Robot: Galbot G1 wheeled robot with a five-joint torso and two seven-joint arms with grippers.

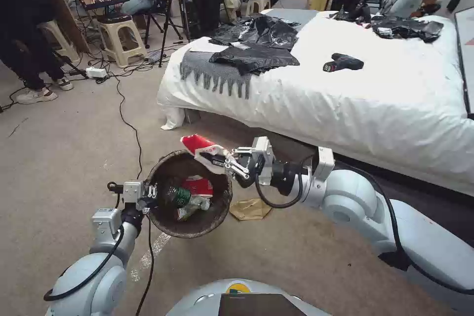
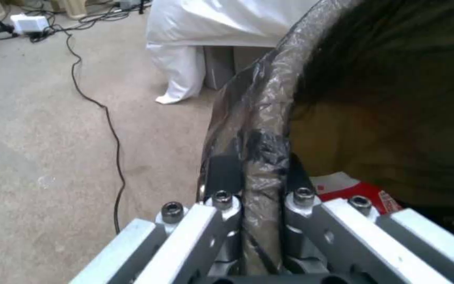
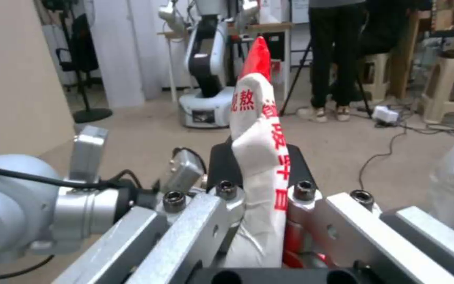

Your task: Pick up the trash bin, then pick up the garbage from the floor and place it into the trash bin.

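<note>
The right gripper (image 1: 211, 156) was squeezed tight on a red and white wrapper (image 1: 200, 146). It held the wrapper just above the far edge of the bin (image 1: 190, 192), so the wrapper could fall straight in when let go. In the right wrist view the wrapper (image 3: 261, 130) stood up between the two dark pads, pinched low down, and its red tip poked up past them.

The left gripper (image 1: 148, 196) was clamped on the left edge of the bin. One pad sat inside the edge and one outside (image 2: 256, 185), with the dark bag (image 2: 261, 118) caught between them. That grip kept the bin off the floor with its mouth open and facing up, close to the other arm.

Some trash already lay inside the bin: a little bottle with a green label (image 1: 180, 196) and a red and white packet (image 1: 200, 186). A crumpled brown paper bag (image 1: 250, 209) was on the floor just beside the bin, so the job looked only partly done. A bed (image 1: 345, 94) with a white sheet stood behind.
</note>
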